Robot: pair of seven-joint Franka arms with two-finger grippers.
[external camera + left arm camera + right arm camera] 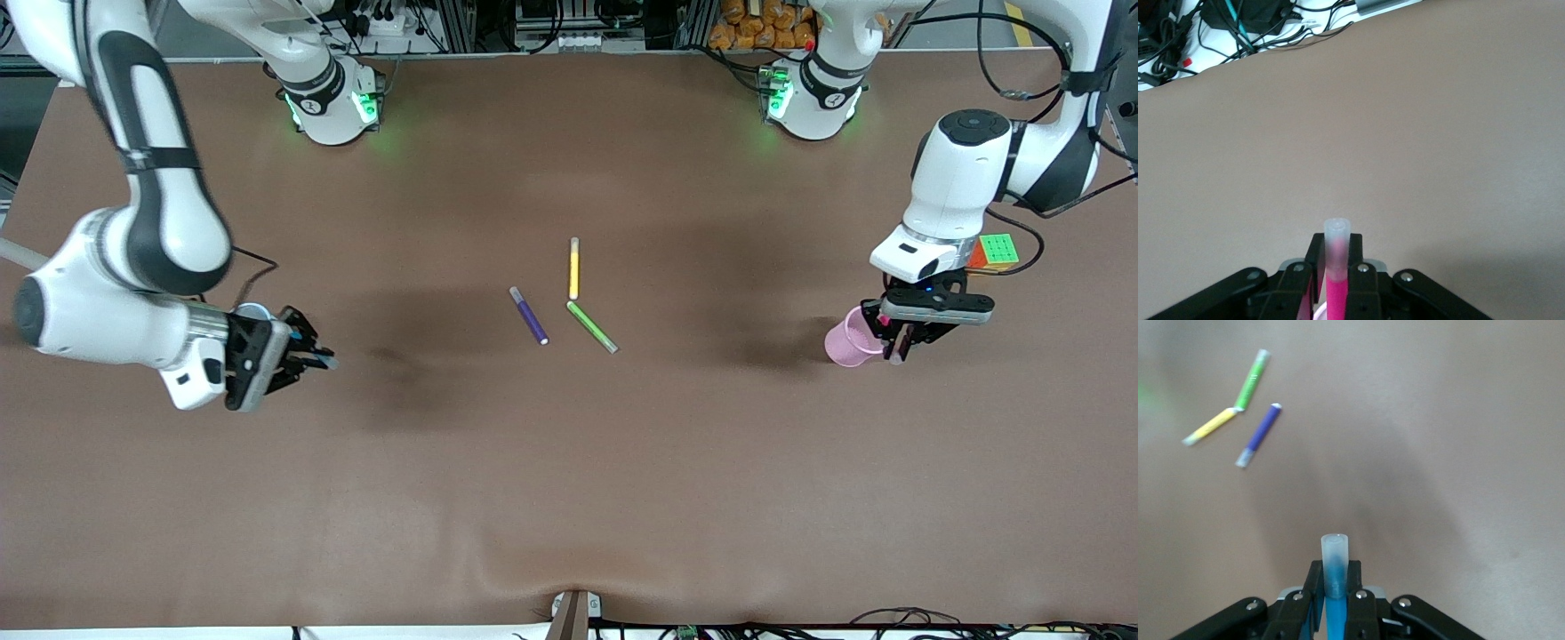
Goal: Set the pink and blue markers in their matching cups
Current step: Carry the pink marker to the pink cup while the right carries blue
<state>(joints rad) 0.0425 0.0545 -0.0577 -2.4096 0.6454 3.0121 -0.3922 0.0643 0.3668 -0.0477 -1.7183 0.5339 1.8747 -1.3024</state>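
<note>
Front view: left claw (900,342) clamping pink marker (893,348), right claw (302,354) blue marker (322,361), three loose markers between.

Wide bare brown table (569,498) nearer the front camera, open for passage. Mid-table blocked by three loose pens close together: purple marker (529,316), yellow marker (574,268), green marker (592,327), the last two nearly touching. Toward the left arm's end, pink cup (849,338) and colour cube (994,252) in the way
</note>
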